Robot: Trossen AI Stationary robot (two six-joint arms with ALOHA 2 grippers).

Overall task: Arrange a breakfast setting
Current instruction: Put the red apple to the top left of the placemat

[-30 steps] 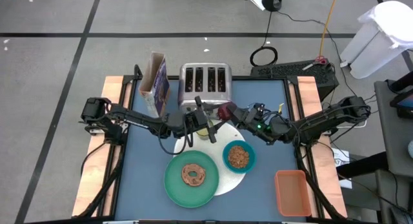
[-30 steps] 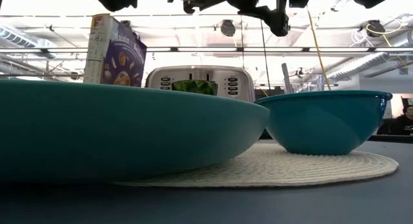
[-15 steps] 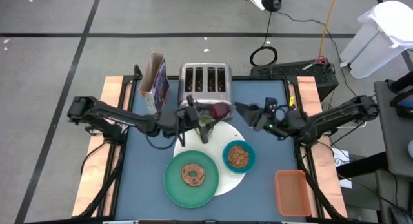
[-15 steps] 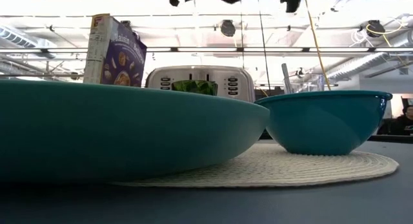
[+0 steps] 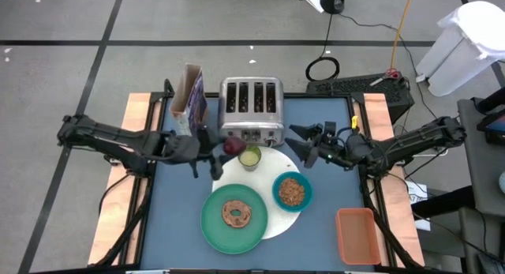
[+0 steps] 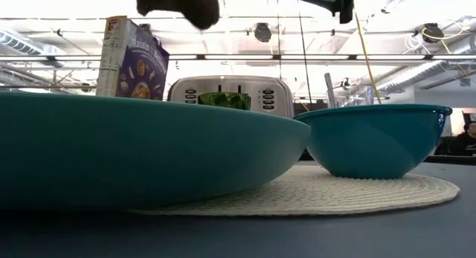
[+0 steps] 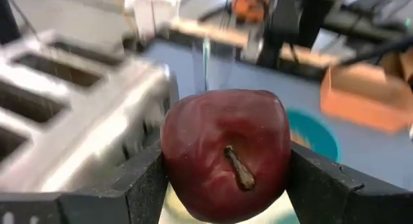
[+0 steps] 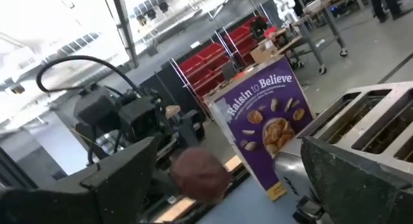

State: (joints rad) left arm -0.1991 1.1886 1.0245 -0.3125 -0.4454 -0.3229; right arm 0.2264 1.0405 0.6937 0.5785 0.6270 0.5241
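Observation:
My left gripper (image 5: 223, 147) is shut on the dark red fruit (image 7: 224, 153) in the air in front of the silver toaster (image 5: 251, 108); the fruit also shows in the low view (image 6: 195, 4). My right gripper (image 5: 304, 145) is open and empty, to the right of the fruit and facing it (image 8: 200, 173). The brown ring pastry (image 5: 235, 214) lies on the green plate (image 5: 213, 227). The plate, the teal bowl (image 5: 292, 191) and the yellow-green cup (image 5: 250, 157) rest on the white round disc (image 5: 272, 167). My left gripper pinches the dark red fruit by its two opposite sides (image 7: 169, 161) between its two fingers (image 7: 139, 188). The fingers lie level and point toward the table's right. The fruit is lifted clear of the table, its stem turned back toward the wrist.
The purple cereal box (image 5: 190, 102) stands left of the toaster. An orange tray (image 5: 357, 234) lies at the near right. Bare blue table (image 5: 177, 203) shows left of the plate.
My right gripper has stayed open and in about the same place. My left gripper has taken hold of the fruit and carried it toward the table's left, clear of the table.

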